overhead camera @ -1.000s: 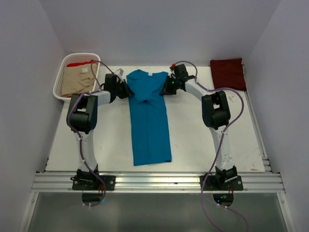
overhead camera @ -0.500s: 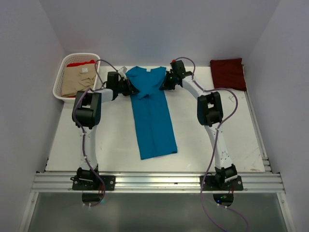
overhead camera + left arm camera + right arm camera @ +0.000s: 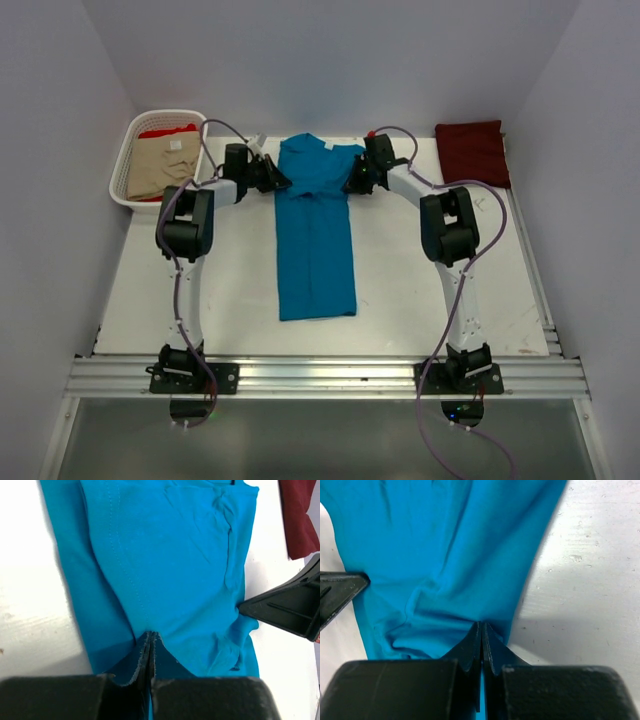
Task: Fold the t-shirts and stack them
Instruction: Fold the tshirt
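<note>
right claw (image 3: 481,630) pinched tight on teal-blue t-shirt (image 3: 445,545) edge, white table (image 3: 580,580) at right

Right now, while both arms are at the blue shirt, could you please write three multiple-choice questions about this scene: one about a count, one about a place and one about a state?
1. How many t-shirts show in the white basket?
A. two
B. none
C. four

2. Where does the maroon t-shirt lie?
A. in the basket
B. at the far right corner of the table
C. between the arm bases

3. How are the left gripper and the right gripper?
A. both open
B. only the left one shut
C. both shut on the teal-blue t-shirt

Answers:
1 A, since the beige t-shirt and the red t-shirt lie in it.
2 B, since it lies there apart from the other shirts.
3 C, since each wrist view shows teal cloth pinched between closed fingers.
</note>
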Robot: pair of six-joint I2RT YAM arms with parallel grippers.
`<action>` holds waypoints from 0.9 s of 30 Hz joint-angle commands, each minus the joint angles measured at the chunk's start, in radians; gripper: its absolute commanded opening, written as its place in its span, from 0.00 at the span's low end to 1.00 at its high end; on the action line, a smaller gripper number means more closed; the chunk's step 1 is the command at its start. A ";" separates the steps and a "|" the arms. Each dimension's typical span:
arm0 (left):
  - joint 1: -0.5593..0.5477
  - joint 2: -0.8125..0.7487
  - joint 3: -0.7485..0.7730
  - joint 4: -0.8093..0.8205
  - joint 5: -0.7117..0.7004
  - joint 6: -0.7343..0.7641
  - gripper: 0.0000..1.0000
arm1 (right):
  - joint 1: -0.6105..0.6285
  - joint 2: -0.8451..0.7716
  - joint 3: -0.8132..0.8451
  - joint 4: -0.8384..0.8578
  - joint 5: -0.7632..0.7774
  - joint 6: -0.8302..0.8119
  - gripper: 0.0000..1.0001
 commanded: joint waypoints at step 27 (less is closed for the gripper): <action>-0.107 -1.060 -0.799 -0.257 -0.200 0.016 0.55 | 0.043 -0.792 -0.704 0.186 0.117 -0.048 0.58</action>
